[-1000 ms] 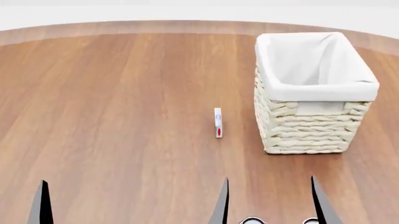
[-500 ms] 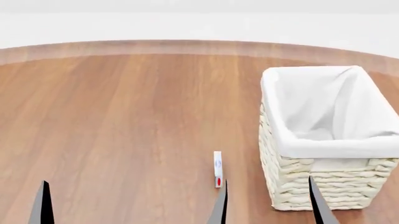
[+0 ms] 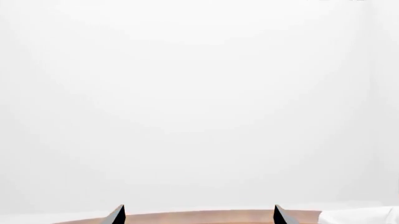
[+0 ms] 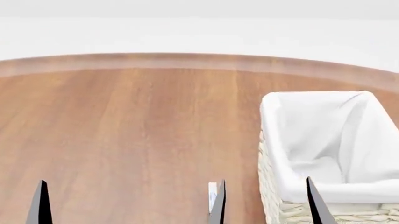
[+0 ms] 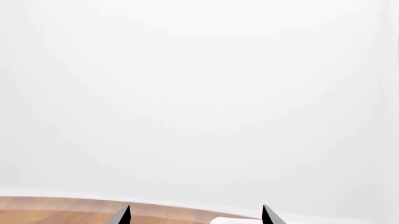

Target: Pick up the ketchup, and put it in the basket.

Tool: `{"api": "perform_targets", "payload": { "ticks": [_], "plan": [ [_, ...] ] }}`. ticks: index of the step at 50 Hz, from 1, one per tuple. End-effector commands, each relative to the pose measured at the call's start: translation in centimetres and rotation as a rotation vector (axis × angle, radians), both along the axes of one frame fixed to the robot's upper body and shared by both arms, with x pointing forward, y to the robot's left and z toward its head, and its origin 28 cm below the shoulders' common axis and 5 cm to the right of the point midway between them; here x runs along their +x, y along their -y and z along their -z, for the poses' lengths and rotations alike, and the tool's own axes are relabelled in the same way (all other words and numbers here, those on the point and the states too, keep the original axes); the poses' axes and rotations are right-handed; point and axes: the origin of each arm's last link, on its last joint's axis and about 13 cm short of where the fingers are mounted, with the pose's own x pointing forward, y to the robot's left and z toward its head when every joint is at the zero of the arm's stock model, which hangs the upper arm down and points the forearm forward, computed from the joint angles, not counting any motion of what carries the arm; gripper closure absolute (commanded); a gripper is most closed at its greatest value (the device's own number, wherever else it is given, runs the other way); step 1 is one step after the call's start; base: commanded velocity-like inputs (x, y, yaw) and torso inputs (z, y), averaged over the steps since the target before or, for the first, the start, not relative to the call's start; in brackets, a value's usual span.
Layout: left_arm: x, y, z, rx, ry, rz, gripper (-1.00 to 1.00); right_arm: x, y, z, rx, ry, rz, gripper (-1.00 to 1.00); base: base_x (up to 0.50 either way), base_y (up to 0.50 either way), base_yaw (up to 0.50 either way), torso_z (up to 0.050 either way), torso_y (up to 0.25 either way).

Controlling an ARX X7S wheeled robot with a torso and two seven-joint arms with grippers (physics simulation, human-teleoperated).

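Most of what matters sits at the bottom of my head view, cut off. Of the ketchup [image 4: 212, 193] I see only a pale sliver, part of its white body, half hidden behind one of my right fingertips [image 4: 219, 205]; the red cap and label are out of sight. The basket [image 4: 274, 212] is cropped too: its wicker wall shows only as a strip under the white lining, and its right side runs out of frame. It stands toward the right of the tabletop [image 4: 124, 130], well short of the curved far edge. My right gripper [image 4: 265, 205] shows two dark tips spread well apart, nothing between them; the ketchup lies just beside the inner tip, outside the gap, and the other tip overlaps the basket's near rim. Of my left gripper [image 3: 198, 215] the head view shows one tip only, but the left wrist view shows both, parted and empty. Both wrist views are mostly blank white, with a thin band of tabletop.
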Motion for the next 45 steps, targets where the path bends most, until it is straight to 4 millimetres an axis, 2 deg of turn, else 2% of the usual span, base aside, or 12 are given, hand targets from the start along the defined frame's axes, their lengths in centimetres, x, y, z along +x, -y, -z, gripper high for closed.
{"api": "perform_targets", "payload": {
  "ticks": [1, 21, 24, 45],
  "plan": [
    [-0.03, -0.04, 0.00, -0.005, 0.001, 0.001, -1.00, -0.12, 0.06, 0.00, 0.036, 0.017, -0.020, -1.00, -0.08, -0.50, 0.00, 0.000, 0.000],
    [-0.10, -0.04, -0.09, -0.010, 0.006, 0.002, -1.00, -0.09, 0.00, 0.02, 0.024, 0.007, -0.017, -1.00, -0.08, -0.50, 0.00, 0.000, 0.000],
    [-0.29, -0.13, -0.13, -0.041, -0.001, 0.036, -1.00, 0.03, -0.07, 0.13, 0.003, -0.005, -0.009, -1.00, 0.00, 0.00, 0.00, 0.000, 0.000],
    [-0.18, -0.34, 0.03, -0.047, -0.015, 0.032, -1.00, 0.00, -0.12, 0.12, -0.005, -0.009, -0.004, -1.00, 0.00, 0.00, 0.00, 0.050, 0.000]
  ]
}}
